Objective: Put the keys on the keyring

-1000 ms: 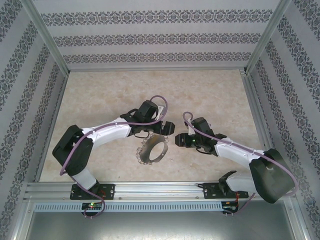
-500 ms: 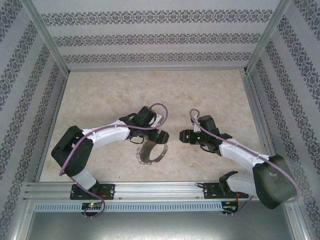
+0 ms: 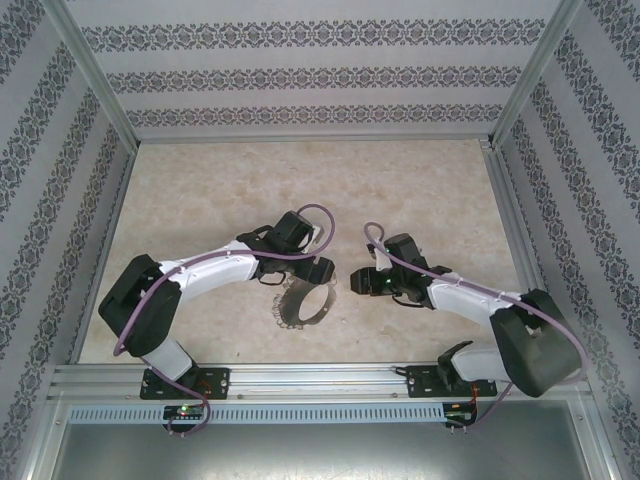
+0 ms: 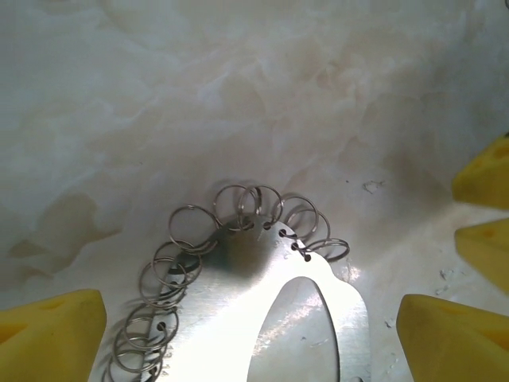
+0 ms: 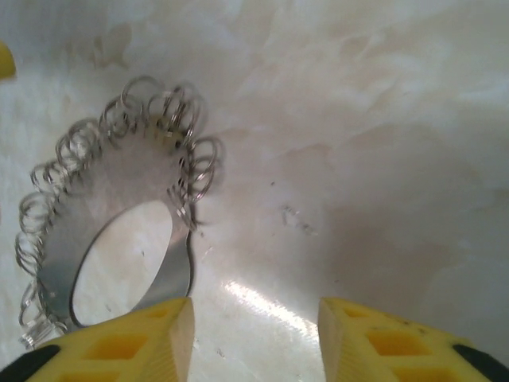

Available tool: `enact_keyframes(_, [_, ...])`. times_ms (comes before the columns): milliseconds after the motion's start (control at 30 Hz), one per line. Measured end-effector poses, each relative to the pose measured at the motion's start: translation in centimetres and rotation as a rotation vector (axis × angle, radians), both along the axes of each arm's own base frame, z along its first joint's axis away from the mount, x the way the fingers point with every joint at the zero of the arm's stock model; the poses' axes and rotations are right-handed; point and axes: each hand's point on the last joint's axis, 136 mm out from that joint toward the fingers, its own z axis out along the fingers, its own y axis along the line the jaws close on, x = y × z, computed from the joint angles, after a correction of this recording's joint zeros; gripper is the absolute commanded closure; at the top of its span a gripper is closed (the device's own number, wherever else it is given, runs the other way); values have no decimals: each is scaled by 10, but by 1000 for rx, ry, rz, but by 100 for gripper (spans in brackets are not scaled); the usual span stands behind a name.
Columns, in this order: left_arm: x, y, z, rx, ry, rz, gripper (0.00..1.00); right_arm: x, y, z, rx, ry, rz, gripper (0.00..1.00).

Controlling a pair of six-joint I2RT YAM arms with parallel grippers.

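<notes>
The keyring [image 3: 300,308] is a flat grey metal hoop [image 4: 231,294] with an oval opening, lying on the table between the arms. The keys [image 4: 238,207] are tiny wire loops threaded through holes along its rim [image 5: 171,107]. My left gripper [image 3: 321,270] hovers over the hoop's far edge, open, its yellow fingertips [image 4: 48,334] straddling the hoop without touching it. My right gripper [image 3: 357,281] stands just right of the hoop, open with bare table between its fingertips [image 5: 382,342]. Its left pad sits at the hoop's edge.
The marbled beige table [image 3: 400,190] is walled by patterned panels and metal posts. An aluminium rail [image 3: 320,380] runs along the near edge. The right gripper's yellow fingers [image 4: 485,183] show at the right of the left wrist view.
The right gripper drew back to the right, then returned close to the keyring. The left gripper shifted slightly nearer over the hoop's far edge. The keyring stayed put.
</notes>
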Motion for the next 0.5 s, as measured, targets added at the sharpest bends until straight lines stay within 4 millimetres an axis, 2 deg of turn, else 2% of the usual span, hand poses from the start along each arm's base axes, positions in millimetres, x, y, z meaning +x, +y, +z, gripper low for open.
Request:
enact_keyframes(167, [4, 3, 4, 12, -23, 16, 8, 1, 18, -5, -1, 10, 53, 64])
enact_keyframes(267, [6, 8, 9, 24, -41, 32, 4, 1, 27, -6, -1, 9, 77, 66])
enact_keyframes(333, [8, 11, 16, 25, -61, 50, 0, 0, 33, -6, -2, 8, 93, 68])
enact_keyframes(500, [16, 21, 42, 16, -132, 123, 0, 1, 40, -9, -11, 7, 108, 71])
